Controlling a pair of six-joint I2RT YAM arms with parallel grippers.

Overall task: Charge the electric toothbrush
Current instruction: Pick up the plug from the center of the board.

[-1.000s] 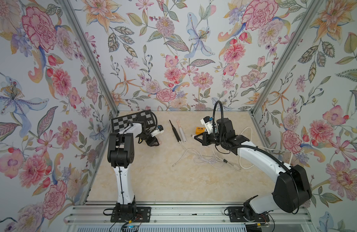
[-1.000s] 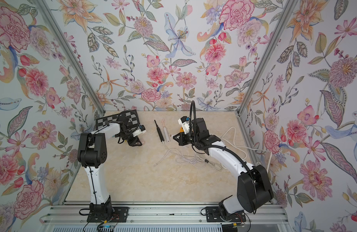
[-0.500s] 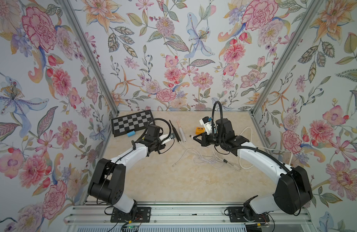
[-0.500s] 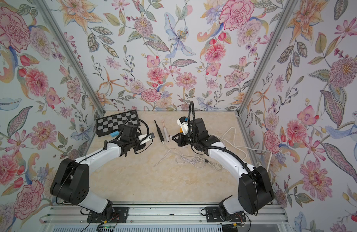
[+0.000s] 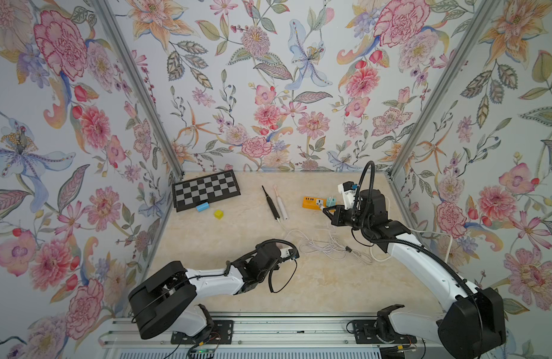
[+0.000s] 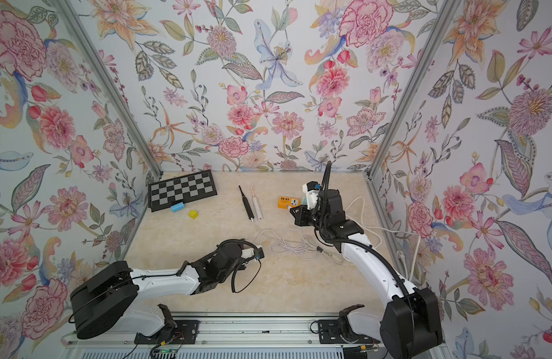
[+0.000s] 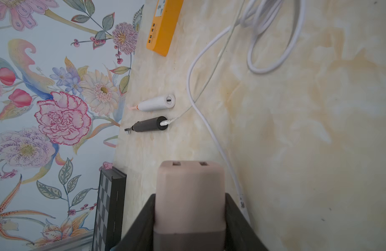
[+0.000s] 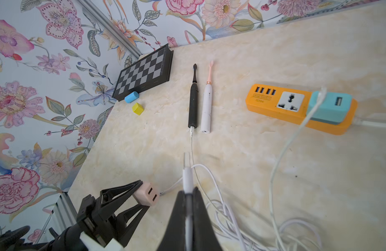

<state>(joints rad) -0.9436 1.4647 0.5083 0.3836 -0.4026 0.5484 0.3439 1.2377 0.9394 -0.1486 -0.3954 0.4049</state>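
Note:
A black electric toothbrush (image 5: 269,202) and a white one (image 5: 281,205) lie side by side at the back of the table. A thin white cable (image 8: 191,139) is plugged into the black one's base (image 7: 165,122). The white one's port (image 7: 169,100) stands bare. My left gripper (image 7: 190,195) is shut on a pink two-port USB charger block (image 8: 147,193), low over the middle of the table. My right gripper (image 8: 188,191) is shut on a white cable plug (image 8: 187,178), which sticks out past the fingertips. In a top view the right gripper (image 5: 326,211) is next to the orange power strip (image 5: 312,202).
A teal adapter (image 8: 327,106) sits in the power strip. Loose white cable (image 5: 327,247) is piled between the arms. A chessboard (image 5: 206,189), a blue cylinder (image 5: 202,206) and a yellow cube (image 5: 218,214) lie at the back left.
My left arm has swung from the chessboard at the back left towards the front middle of the table. The right arm has moved a little to the right.

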